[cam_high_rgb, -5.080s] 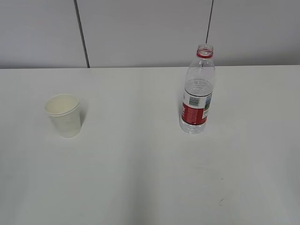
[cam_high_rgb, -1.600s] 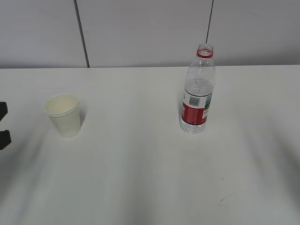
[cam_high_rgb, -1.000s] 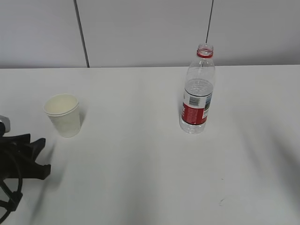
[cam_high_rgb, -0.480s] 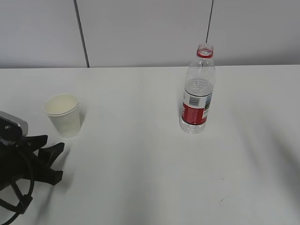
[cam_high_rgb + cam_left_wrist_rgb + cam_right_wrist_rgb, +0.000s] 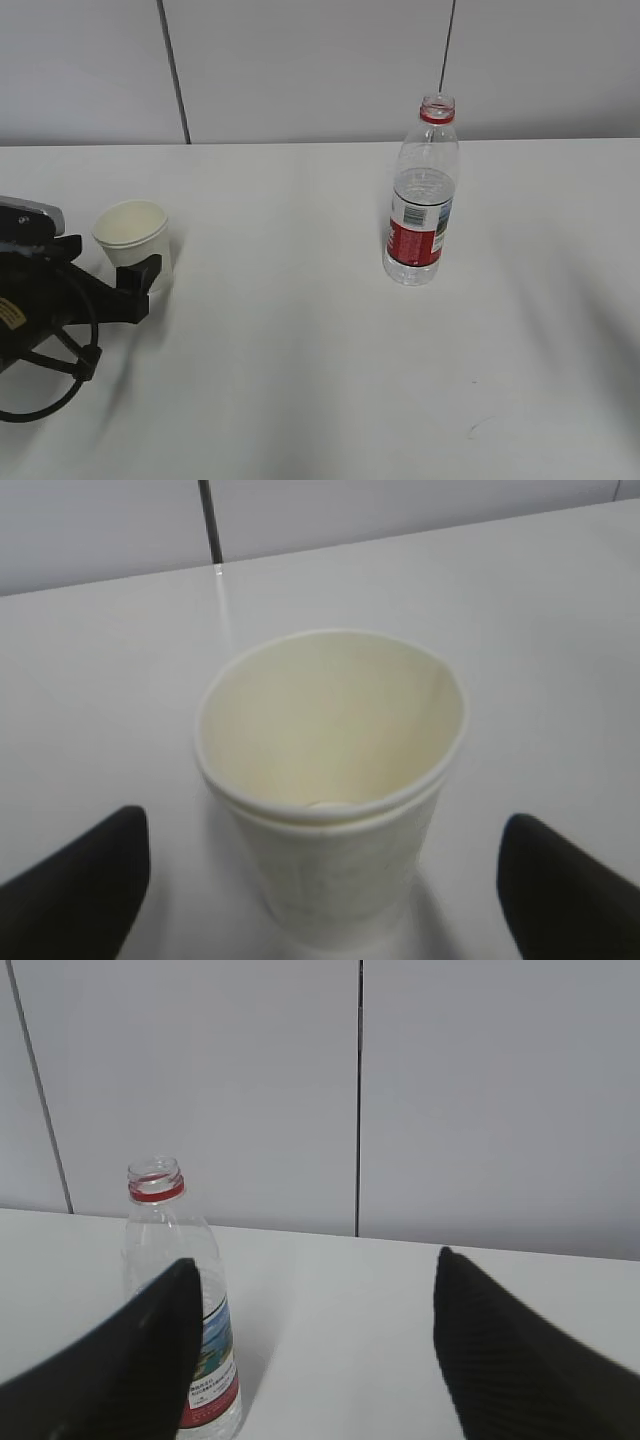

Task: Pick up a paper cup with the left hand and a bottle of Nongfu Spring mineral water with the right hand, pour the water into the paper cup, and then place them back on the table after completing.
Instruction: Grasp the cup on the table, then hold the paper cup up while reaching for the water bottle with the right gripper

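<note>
A white paper cup [image 5: 135, 243] stands upright and empty on the left of the white table [image 5: 300, 360]. My left gripper [image 5: 112, 264], black with a yellow label, is open at the cup. In the left wrist view the cup [image 5: 330, 780] sits between my left gripper's [image 5: 320, 905] spread fingers, not touched. A clear uncapped water bottle [image 5: 422, 200] with a red label stands right of centre, partly full. In the right wrist view the bottle [image 5: 160, 1230] is at the left, partly behind one finger of my open, empty right gripper [image 5: 315, 1360]. The right arm does not show in the exterior view.
A grey panelled wall [image 5: 300, 70] runs along the table's far edge. A few faint dark scuffs [image 5: 478, 428] mark the tabletop near the front right.
My left arm has come in from the left edge and moved up to the cup, its open fingers now alongside it. Cup and bottle have not moved.
</note>
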Tool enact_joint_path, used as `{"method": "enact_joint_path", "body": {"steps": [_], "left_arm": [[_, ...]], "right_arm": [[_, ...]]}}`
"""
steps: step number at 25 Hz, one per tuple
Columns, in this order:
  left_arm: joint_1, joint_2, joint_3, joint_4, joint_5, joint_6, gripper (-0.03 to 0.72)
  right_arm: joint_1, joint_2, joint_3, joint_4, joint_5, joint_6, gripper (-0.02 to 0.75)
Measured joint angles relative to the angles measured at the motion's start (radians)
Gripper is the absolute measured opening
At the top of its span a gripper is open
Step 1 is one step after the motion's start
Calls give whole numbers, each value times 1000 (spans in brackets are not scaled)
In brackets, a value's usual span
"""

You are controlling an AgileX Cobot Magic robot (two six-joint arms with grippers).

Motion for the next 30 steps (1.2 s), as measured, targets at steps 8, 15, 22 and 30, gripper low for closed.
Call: {"method": "enact_joint_path", "body": {"steps": [8,15,22,30], "left_arm": [[0,127,-100,0,2,-43,635],[0,193,-201,-1,1,-47,613],[0,235,-230,-7,3,-47,533],[0,236,-231,-7,-1,-47,363]], "right_arm": [[0,0,0,0,-7,0,534],[0,0,0,0,-9,0,534],[0,0,0,0,-9,0,534],[0,5,0,0,-11,0,534]]}}
